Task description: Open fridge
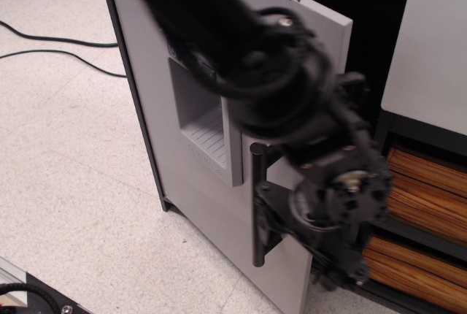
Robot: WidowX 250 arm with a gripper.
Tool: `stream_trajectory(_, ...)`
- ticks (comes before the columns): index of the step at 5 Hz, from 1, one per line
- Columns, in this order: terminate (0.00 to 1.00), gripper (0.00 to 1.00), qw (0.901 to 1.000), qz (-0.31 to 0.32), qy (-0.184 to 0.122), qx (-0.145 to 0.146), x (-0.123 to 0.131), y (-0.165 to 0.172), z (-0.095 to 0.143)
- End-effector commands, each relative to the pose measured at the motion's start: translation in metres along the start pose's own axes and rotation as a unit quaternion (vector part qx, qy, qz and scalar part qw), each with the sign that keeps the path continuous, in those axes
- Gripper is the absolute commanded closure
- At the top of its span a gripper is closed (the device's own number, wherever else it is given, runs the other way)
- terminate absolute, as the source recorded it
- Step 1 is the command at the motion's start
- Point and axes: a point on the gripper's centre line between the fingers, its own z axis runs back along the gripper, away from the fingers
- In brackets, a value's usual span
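Blurry, so cannot tell whether the gripper (343,266) is spread or closed, or holding anything; it sits low by the free edge of the fridge (201,175) door. Door is swung ajar, black bar handle (256,208) upright just left of the arm, wooden-fronted drawers (423,190) to the right.

Black cables (51,45) on speckled floor (80,204); wooden-fronted drawers (427,182) right
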Motion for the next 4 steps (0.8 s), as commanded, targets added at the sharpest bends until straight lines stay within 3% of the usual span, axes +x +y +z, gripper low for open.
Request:
stream_trajectory(1,0.00,0.00,0.9993,0.010,-0.006,-0.037,0.050,-0.027,-0.001)
stream_trajectory(4,0.00,0.00,0.9979,0.054,-0.014,-0.034,0.088,-0.022,-0.010)
